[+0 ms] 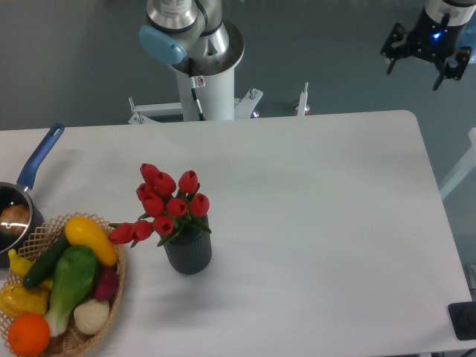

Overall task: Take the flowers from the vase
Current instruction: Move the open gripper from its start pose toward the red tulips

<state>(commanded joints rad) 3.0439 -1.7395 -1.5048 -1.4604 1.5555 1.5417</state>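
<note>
A bunch of red tulip flowers (169, 202) with green leaves stands in a small dark grey ribbed vase (189, 253) on the white table, left of centre. Two buds droop out to the left over the basket's rim. My gripper (421, 64) hangs far away at the top right, beyond the table's back edge, open with nothing between its black fingers (392, 52).
A wicker basket (117, 291) of vegetables and fruit sits just left of the vase, about a vase's width away from it. A blue-handled saucepan (39, 158) lies at the left edge. The arm's white base column (208, 82) stands behind the table's back edge.
</note>
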